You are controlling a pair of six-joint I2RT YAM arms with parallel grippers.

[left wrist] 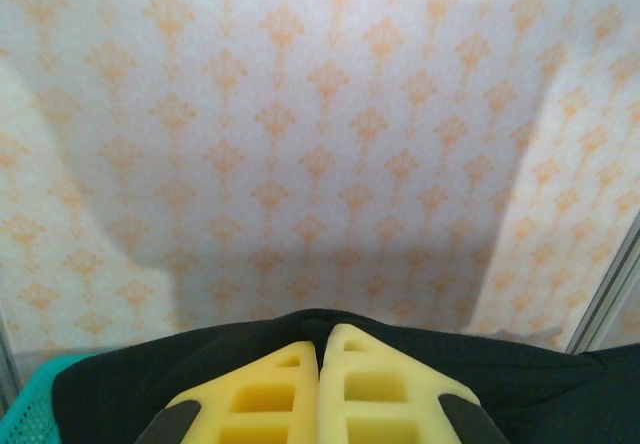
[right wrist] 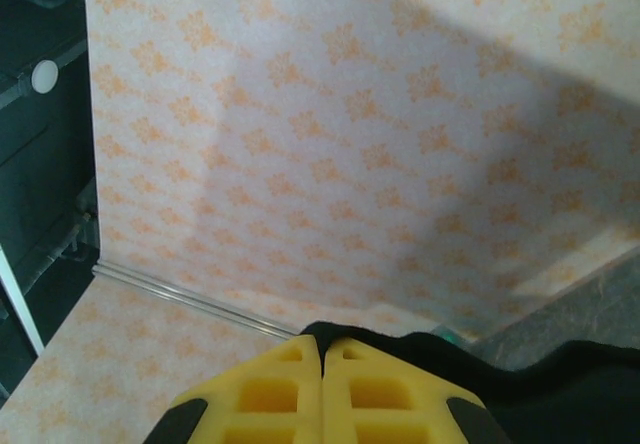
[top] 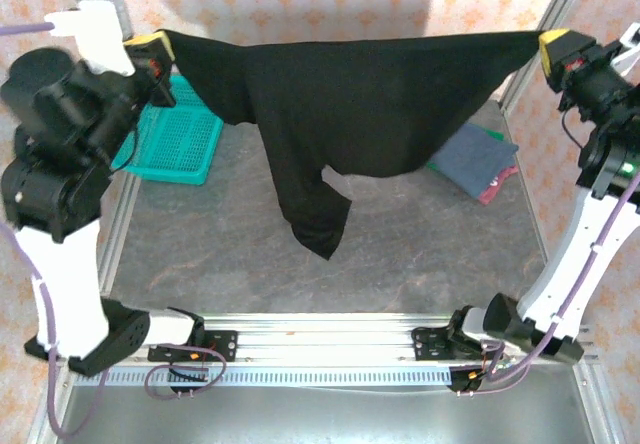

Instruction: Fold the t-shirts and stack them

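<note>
- Hanging in the air above the table [top: 400, 254], the black t-shirt [top: 350, 114] is stretched wide between the two arms. Its top edge is taut and a loose part droops low near the middle; I can't tell whether that tip touches the surface.
- The left gripper [top: 150, 52] pinches the shirt's left corner. Its wrist camera shows the yellow fingers [left wrist: 270, 394] pressed flat together, with black cloth bunched just past them.
- The right gripper [top: 553, 44] is clamped tight on the right corner in the same way.
- The folded pile [top: 480, 154], slate-blue on top, sits far right under the shirt's edge. The teal basket [top: 180, 144] sits at the left.
- To lay the shirt down well, I'd say both arms should lower at equal height with the edge taut. The drooping part should go onto bare table first so it spreads instead of bunching, well away from the pile.
</note>
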